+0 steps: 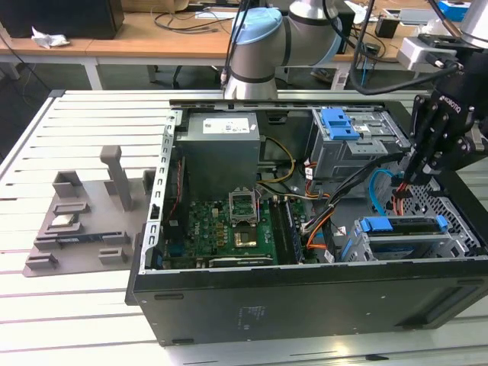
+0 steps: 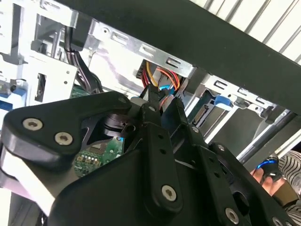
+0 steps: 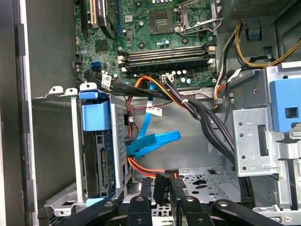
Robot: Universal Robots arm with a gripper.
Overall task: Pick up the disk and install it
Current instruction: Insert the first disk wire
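Inside the open computer case (image 1: 305, 305) on the slatted surface (image 1: 76, 305), the disk (image 1: 408, 226) sits on edge in the drive cage (image 3: 56, 94), its blue bracket (image 3: 96, 115) at the cage's open end. It looks seated rather than waiting to be picked up.

Your gripper (image 1: 404, 185) hangs just beside that cage, over its cable side. In the first wrist view the jaws are drawn nearly together and appear to pinch a black cable connector (image 3: 161, 186) trailing orange and red wires (image 3: 146, 168). The second wrist view shows the gripper (image 2: 157, 96) equally narrow at its tips.

The step in hand looks like cabling the drive. Keep the connector square to the disk's (image 3: 99, 165) rear edge, feed it along the cage rather than across it, and mind the blue data cable (image 3: 153, 141) lying between the jaws and the cage. Slack in the wires matters more than force.

The arm (image 1: 274, 38) folds in from beyond the case, its wrist turned so the gripper points steeply down beside the cage.
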